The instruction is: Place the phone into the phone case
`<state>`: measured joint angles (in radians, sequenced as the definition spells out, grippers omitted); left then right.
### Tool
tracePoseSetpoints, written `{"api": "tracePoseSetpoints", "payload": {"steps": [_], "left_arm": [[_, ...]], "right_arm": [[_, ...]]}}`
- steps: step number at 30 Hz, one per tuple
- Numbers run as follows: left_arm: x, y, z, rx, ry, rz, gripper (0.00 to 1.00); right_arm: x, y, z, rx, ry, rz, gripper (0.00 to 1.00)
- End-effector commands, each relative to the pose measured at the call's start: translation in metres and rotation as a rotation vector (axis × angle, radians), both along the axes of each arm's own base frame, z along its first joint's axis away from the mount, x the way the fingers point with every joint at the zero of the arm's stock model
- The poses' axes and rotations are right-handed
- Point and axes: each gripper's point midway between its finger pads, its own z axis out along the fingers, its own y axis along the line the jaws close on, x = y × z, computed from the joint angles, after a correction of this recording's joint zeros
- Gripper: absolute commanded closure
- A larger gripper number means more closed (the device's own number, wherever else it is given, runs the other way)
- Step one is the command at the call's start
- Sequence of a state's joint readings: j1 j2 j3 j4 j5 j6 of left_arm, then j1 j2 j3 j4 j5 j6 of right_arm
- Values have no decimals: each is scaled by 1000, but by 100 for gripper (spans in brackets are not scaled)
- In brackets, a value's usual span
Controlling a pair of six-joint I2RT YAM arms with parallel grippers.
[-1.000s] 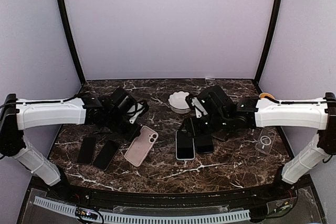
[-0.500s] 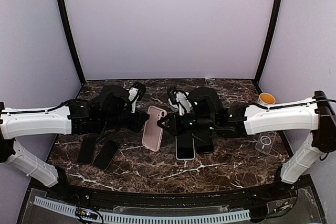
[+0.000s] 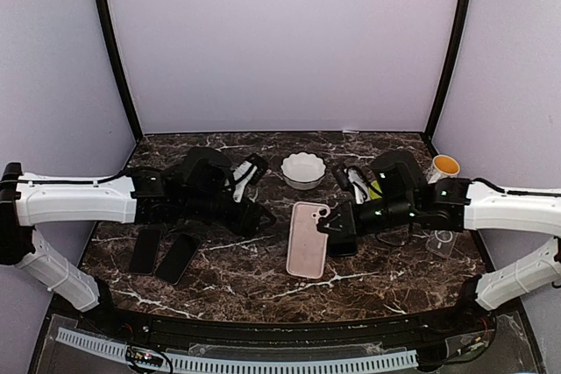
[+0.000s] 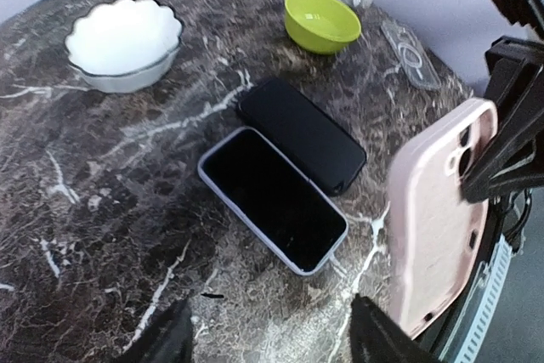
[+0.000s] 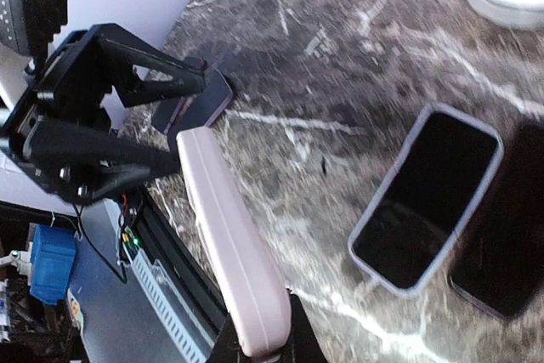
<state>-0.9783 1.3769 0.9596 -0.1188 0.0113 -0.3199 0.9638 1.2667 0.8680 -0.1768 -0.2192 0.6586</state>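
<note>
Pink phone case (image 3: 308, 238) is lifted above the middle of the marble table (image 3: 394, 279), clamped at one edge by the right gripper (image 3: 334, 223), while the left gripper (image 4: 272, 335) gapes empty near it and four phones lie flat: two beneath it (image 4: 272, 199) (image 4: 302, 133) and two at the left (image 3: 145, 250) (image 3: 178, 257).
</note>
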Motion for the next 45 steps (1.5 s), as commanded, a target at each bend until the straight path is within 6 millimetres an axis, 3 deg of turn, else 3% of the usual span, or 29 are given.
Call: {"api": "tracePoseSetpoints", "payload": {"steps": [1, 5, 7, 8, 9, 10, 16, 23, 28, 33, 35, 37, 40, 42, 43, 45], "left_arm": [[-37, -31, -47, 150, 70, -364, 47], [-78, -66, -88, 279, 56, -635, 65], [-86, -76, -108, 329, 107, -682, 74], [-89, -74, -128, 374, 152, -691, 75], [-87, -79, -128, 382, 146, -700, 76], [-85, -79, -141, 414, 150, -694, 77], [-53, -93, -173, 519, 72, -628, 82], [7, -96, -189, 670, -141, -479, 87], [40, -97, -181, 688, -215, -442, 90], [23, -103, -177, 633, -221, -573, 89], [27, -105, -172, 627, -253, -564, 89], [27, -103, -169, 623, -246, -571, 88], [8, -100, -161, 551, -201, -636, 83], [-7, -102, -130, 442, -202, -658, 78], [-12, -96, -131, 426, -180, -648, 77], [-16, -87, -112, 372, -153, -622, 74]], "right_arm": [[-33, -72, -46, -104, 269, -118, 100], [-17, -117, -46, -102, 253, -287, 100], [-9, -127, -43, -104, 233, -328, 100], [-5, -133, -45, -127, 226, -348, 100], [-3, -137, -46, -150, 221, -354, 100], [-1, -140, -48, -175, 216, -358, 100], [11, -148, -44, -224, 176, -370, 100], [18, -151, -37, -229, 153, -387, 100], [20, -154, -32, -247, 141, -386, 100], [20, -158, -30, -258, 132, -400, 100], [21, -157, -32, -253, 138, -395, 100], [13, -146, -39, -222, 176, -326, 100], [-26, -107, -44, -69, 302, -67, 100], [-44, -91, -39, 8, 328, 21, 100], [-53, -83, -37, 29, 333, 61, 100], [-58, -69, -34, 62, 332, 88, 100]]}}
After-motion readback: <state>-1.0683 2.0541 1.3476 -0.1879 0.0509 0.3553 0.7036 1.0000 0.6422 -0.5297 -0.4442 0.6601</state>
